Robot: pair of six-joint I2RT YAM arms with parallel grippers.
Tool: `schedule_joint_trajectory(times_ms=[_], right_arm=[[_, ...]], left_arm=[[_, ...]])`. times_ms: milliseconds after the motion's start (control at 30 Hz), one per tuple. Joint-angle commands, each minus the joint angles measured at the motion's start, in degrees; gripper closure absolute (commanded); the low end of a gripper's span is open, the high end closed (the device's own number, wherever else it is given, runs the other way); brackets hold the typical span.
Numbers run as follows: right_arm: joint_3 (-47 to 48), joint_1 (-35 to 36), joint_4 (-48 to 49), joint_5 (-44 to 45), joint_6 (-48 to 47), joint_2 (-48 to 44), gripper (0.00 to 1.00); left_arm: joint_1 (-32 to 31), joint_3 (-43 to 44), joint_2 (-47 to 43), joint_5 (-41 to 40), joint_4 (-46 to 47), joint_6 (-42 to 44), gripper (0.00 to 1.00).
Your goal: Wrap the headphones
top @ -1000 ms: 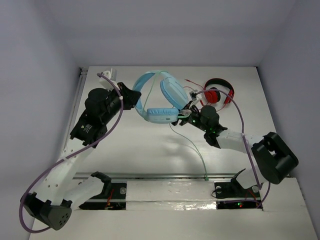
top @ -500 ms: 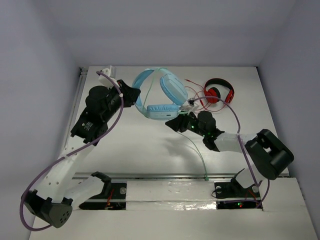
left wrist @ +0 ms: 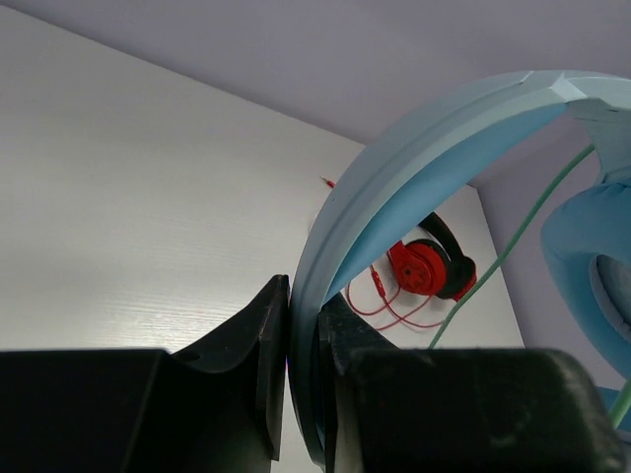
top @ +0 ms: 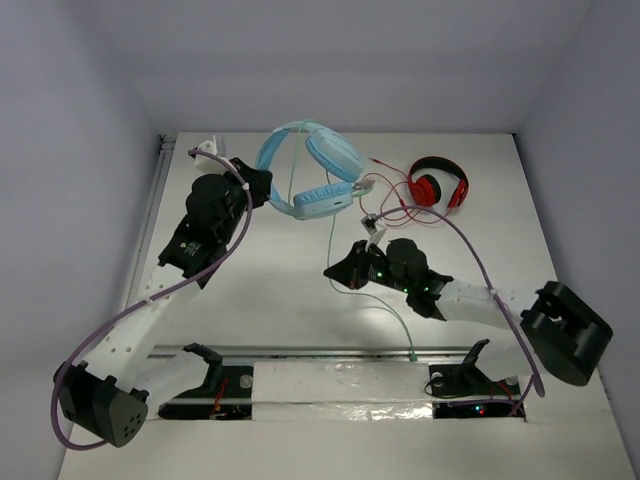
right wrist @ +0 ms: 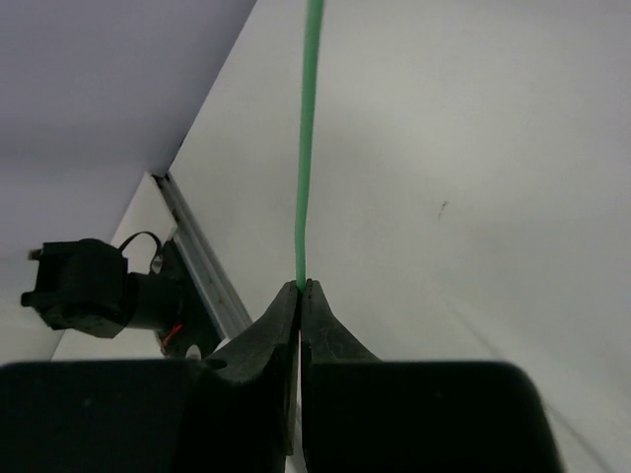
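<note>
No txt, labels, brand names or nos. legible in any view: nothing readable on light blue headphones (top: 325, 198), red-and-black headphones (top: 430, 188), or surface (top: 270, 290).

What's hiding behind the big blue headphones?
Behind the blue headphones lie red headphones on the white table, with a red cable. The blue band hides part of that cable.

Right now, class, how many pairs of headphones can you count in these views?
2. The light blue headphones are held by the left claw at the headband; the red-and-black headphones lie on the table, toward its far right. None seem hidden.
</note>
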Motion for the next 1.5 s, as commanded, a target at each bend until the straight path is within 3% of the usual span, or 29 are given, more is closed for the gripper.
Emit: schedule_joint_trajectory(times_ms=[0, 167, 533, 900, 1167, 1467], right_arm=[[0.6, 1.8, -7.3, 1.9, -1.1, -5.5, 1.00], [4.5, 2.8, -16.1, -1.8, -3.0, -5.6, 1.00], [17.3, 12.2, -34.7, 2.1, -6.4, -5.3, 1.00], [25.6, 13.8, -43.9, 0.2, -8.3, -4.3, 1.00], [36.1, 13.8, -54.6, -0.1, -14.3, 0.4, 1.00], [41.8, 13.8, -65.8, 8.4, -18.7, 2.0, 1.00]], left_arm=[[0.4, -0.9, 0.1, -5.2, 11.5, -4.4, 1.00], [0.4, -3.9, 2.1, -5.6, 16.1, -8.2, 1.00], [-0.3, -11.7, 4.8, -14.0, 21.2, -10.6, 1.00], [-4.3, -17.3, 7.3, -18.2, 20.8, -9.6, 1.00], [-13.0, -18.8, 7.8, -24.4, 12.4, -4.3, 1.00], [-19.7, -25.1, -2.8, -25.3, -3.8, -5.8, 1.00]])
